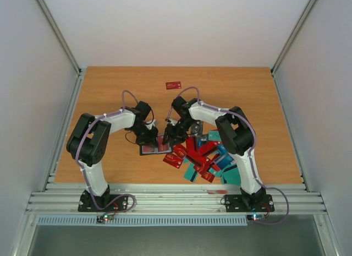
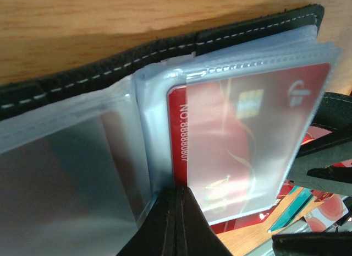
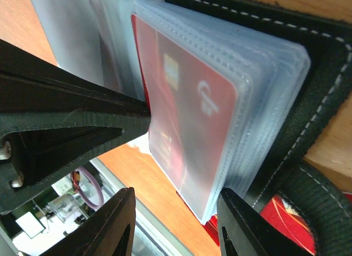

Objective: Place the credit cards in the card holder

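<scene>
left claw [image 2: 176, 203]: shut tight. its tip pokes into the clear pockets [image 2: 82, 157] near the fold. i think it pins the pages down so they do not flap shut. i cannot tell if a thin page is nipped in it.
right claw [image 3: 176, 198]: part way open, one finger on each side of the pocket stack's edge. it does not seem to squeeze anything.
card holder [image 1: 149, 150]: lies open on the table [image 1: 110, 102] between both claws, black cover down.
red card [image 3: 187, 113]: sits inside the front clear pocket.
card pile [image 1: 206, 157]: red and teal cards heaped just right of the holder, close to the right claw.
lone card [image 1: 173, 85]: far up the table, alone.
how far: i think just begun, many cards left.
watch out: floppy pockets may flip over if the left claw lets go.
</scene>
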Available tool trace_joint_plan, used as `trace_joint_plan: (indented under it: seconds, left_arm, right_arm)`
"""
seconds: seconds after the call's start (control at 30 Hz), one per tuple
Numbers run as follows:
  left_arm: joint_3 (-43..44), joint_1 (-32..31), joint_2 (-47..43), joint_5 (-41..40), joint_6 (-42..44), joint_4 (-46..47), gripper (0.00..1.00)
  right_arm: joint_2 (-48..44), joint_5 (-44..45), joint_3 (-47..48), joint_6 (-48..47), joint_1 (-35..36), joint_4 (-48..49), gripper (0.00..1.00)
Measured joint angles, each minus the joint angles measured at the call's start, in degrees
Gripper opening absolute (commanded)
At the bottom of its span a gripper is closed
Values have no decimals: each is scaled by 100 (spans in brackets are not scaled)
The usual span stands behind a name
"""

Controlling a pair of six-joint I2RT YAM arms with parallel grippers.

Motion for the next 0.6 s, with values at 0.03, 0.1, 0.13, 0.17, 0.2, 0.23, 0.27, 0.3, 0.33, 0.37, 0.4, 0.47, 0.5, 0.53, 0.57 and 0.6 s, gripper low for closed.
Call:
trace_joint_plan:
  seconds: [0.03, 0.1, 0.13, 0.17, 0.2, 0.23, 0.27, 0.3, 0.33, 0.37, 0.4, 0.47, 0.5, 0.53, 0.57, 0.6]
  left_arm:
    - [0, 0, 0, 0, 0, 0, 0]
    - [-2, 0, 0, 2, 0, 2, 0]
    - [-2, 0, 0, 2, 0, 2, 0]
    - [-2, 0, 0, 4, 2, 2, 0]
    - [-2, 0, 0, 4, 0, 4, 0]
    - [-2, 0, 0, 7, 2, 4, 0]
    - [-2, 0, 0, 7, 2, 7, 0]
    - [-2, 0, 0, 9, 2, 7, 0]
    - [-4, 0, 0, 9, 2, 7, 0]
    - [-7, 0, 0, 11, 2, 11, 0]
    - [-7, 0, 0, 13, 4, 11, 0]
    - [-7, 0, -2, 13, 4, 11, 0]
    - [-7, 0, -7, 13, 4, 11, 0]
    - [-7, 0, -17, 9, 4, 9, 0]
    - [-9, 0, -31, 0, 2, 7, 0]
    - [-9, -4, -52, -15, 0, -2, 1]
  right_arm:
    - [0, 0, 24, 0, 4, -15, 42]
    - [0, 4, 61, 0, 26, -42, 42]
    - [0, 9, 79, 0, 39, -50, 42]
    - [2, 20, 96, 0, 55, -59, 42]
    - [2, 24, 125, 0, 74, -79, 42]
    - [2, 31, 146, 0, 92, -90, 42]
    - [2, 35, 160, 0, 107, -94, 42]
    - [2, 52, 177, 0, 125, -105, 42]
    - [7, 70, 203, 0, 142, -129, 42]
    - [11, 81, 229, 0, 155, -149, 42]
    - [11, 98, 245, 0, 173, -162, 42]
    - [11, 129, 282, 0, 195, -199, 42]
    - [11, 140, 302, 0, 203, -212, 42]
    - [11, 149, 323, 0, 212, -229, 42]
    - [11, 151, 332, 0, 219, -234, 42]
    - [11, 151, 348, 0, 225, -245, 42]
